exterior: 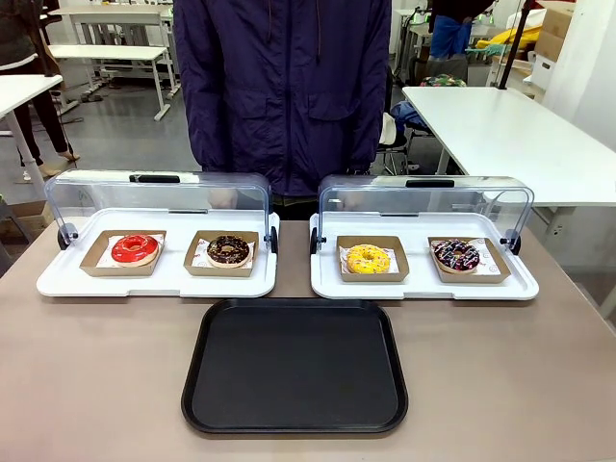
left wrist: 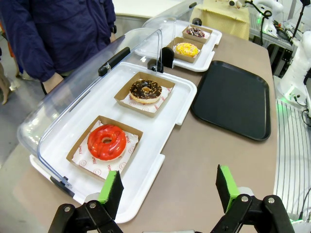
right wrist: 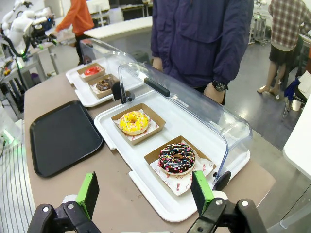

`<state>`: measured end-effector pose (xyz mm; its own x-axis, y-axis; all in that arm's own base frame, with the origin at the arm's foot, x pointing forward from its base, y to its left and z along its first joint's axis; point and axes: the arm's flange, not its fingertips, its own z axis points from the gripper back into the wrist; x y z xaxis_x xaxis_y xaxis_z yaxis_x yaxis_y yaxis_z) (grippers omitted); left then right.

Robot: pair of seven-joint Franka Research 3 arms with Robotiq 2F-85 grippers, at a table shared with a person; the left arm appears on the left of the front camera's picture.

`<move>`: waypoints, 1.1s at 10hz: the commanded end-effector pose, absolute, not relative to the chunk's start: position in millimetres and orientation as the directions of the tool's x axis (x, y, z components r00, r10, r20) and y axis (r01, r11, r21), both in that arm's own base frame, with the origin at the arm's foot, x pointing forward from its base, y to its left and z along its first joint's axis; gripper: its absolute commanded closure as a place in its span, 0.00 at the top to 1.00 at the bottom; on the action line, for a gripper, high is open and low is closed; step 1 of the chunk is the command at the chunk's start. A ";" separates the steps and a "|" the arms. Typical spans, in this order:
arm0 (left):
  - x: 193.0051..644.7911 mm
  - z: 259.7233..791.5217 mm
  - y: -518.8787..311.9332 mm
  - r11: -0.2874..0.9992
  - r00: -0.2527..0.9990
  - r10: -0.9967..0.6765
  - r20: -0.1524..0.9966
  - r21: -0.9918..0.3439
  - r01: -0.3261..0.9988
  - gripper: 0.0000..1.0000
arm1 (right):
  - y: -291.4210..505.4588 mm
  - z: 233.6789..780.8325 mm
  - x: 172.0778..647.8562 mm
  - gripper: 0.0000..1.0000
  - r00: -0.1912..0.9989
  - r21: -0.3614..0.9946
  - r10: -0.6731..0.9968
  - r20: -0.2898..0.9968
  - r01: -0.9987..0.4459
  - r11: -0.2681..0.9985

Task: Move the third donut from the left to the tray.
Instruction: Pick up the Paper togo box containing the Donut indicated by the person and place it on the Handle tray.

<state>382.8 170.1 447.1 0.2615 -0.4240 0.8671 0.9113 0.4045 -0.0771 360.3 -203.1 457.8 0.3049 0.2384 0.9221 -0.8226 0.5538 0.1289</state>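
Plainly nothing's done yet: the yellow donut [exterior: 367, 259] sits untouched just beyond the black tray [exterior: 294, 423], while your left gripper [left wrist: 169, 182] and right gripper [right wrist: 145, 184] gape wide, empty.

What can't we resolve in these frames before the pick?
- Yellow donut, front view: sprinkle colours too small.
- Print on the paper under the chocolate sprinkled donut, right wrist view: too small to read.
- Red-iced donut, right wrist view: surface detail too small.
- Left hand and right hand: open, bodies cut off by the bottom edge of their wrist views.
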 end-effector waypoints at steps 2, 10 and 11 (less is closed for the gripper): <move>383.3 449.0 171.5 0.399 0.255 -0.428 0.867 -0.072 0.914 1.00 | -203.4 458.1 363.0 1.00 0.276 0.110 0.230 0.933 -0.829 0.549; 383.3 449.0 171.5 0.399 0.255 -0.428 0.867 -0.072 0.914 1.00 | -203.4 458.1 363.0 1.00 0.276 0.110 0.230 0.933 -0.829 0.549; 383.3 449.0 171.5 0.399 0.255 -0.428 0.867 -0.072 0.914 1.00 | -203.4 458.1 363.0 1.00 0.276 0.110 0.230 0.933 -0.829 0.549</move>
